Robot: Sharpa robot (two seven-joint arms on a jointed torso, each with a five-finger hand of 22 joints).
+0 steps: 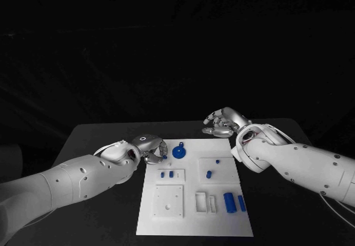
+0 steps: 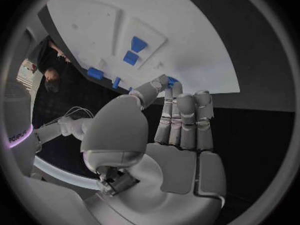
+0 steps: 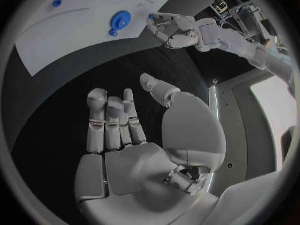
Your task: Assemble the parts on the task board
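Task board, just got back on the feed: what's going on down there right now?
The left hand is at the left edge of the task board, pinching a small blue part between its fingers. The right hand hovers over the black table just beyond the board's far right corner, fingers apart and holding nothing. A round blue piece lies on the board near the left hand, and two blue bars lie toward the near right.

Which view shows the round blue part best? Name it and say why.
The head view: the round blue part sits in full, near the board's far edge beside the left hand. The right wrist view shows it too, but warped. The left wrist view leaves it unclear.
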